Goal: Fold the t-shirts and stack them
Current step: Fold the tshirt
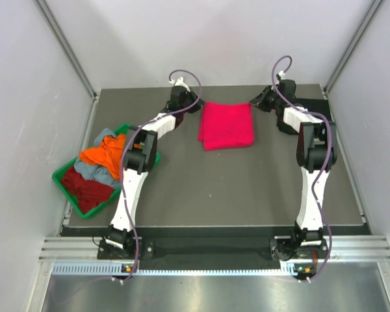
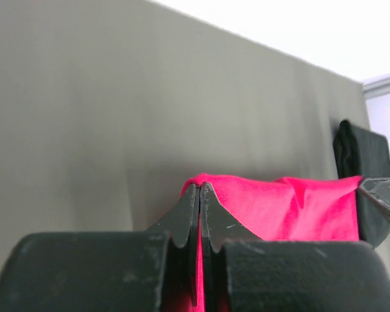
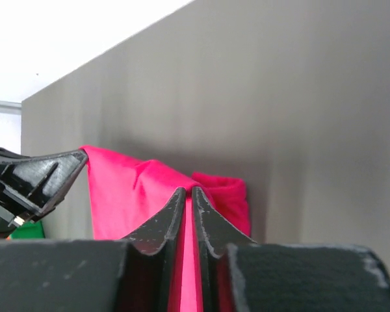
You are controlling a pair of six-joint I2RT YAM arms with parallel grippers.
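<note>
Now left fingers [image 2: 184, 220] pinch pink-red t-shirt [image 1: 226, 125] corner; right fingers [image 3: 164, 226] pinch opposite corner.

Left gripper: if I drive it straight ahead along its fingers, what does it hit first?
The left gripper would first push into the pink t-shirt it is shut on, bunched just past its tips. Beyond lies bare table; the right gripper seems off to one side, though depth is unclear.

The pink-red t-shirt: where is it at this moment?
In the top view the pink-red t-shirt lies folded at the far middle of the table, between the left gripper and the right gripper, each pinching one far corner.
</note>
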